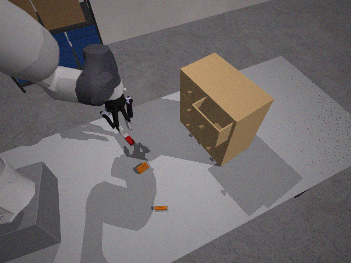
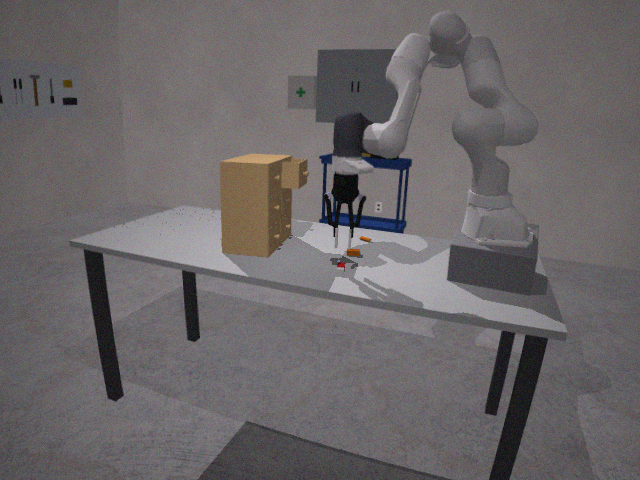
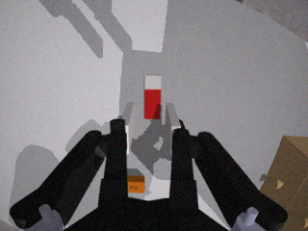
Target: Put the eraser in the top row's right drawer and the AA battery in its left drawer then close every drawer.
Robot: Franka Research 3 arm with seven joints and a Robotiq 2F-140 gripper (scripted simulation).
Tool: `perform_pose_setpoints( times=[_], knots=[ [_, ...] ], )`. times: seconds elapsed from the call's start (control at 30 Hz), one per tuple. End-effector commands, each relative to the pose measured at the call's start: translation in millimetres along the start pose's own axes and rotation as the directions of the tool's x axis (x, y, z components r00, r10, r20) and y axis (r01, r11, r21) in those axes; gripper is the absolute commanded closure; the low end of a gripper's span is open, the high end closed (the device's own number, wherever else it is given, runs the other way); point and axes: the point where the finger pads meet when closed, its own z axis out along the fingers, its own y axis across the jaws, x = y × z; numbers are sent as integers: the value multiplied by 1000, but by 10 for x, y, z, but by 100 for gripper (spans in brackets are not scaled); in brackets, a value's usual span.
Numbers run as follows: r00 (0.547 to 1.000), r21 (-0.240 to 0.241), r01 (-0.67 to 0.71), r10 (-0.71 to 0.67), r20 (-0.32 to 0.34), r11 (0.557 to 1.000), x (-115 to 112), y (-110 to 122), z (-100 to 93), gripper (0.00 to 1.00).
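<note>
One red-and-white eraser point(image 1: 129, 139) point(image 2: 340, 266) point(image 3: 152, 97) on the tabletop point(image 1: 187, 226) point(image 2: 170, 248) point(image 3: 58, 77), below my gripper point(image 1: 125, 131) point(image 2: 342, 246) point(image 3: 150, 114), not between the fingers; jaws partly spread, holding nothing. In wrist view it sits just ahead of the gap, long side running along the fingers. Orange AA battery point(image 1: 160, 207) point(image 2: 365, 239) lies farther off, past the orange block point(image 1: 142, 167) point(image 2: 353, 252) point(image 3: 136, 185).
</note>
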Motion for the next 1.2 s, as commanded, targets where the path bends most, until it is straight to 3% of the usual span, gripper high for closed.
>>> perform_pose_setpoints(
  times=[0.0,0.53,0.97,1.17],
  knots=[
    [1000,-4,8,-8,-2,1000,2,10,-2,77],
    [1000,-5,8,-8,-3,1000,3,14,105,77],
    [1000,-5,8,-8,-3,1000,6,26,441,77],
    [1000,-5,8,-8,-3,1000,7,29,509,77]
  ],
)
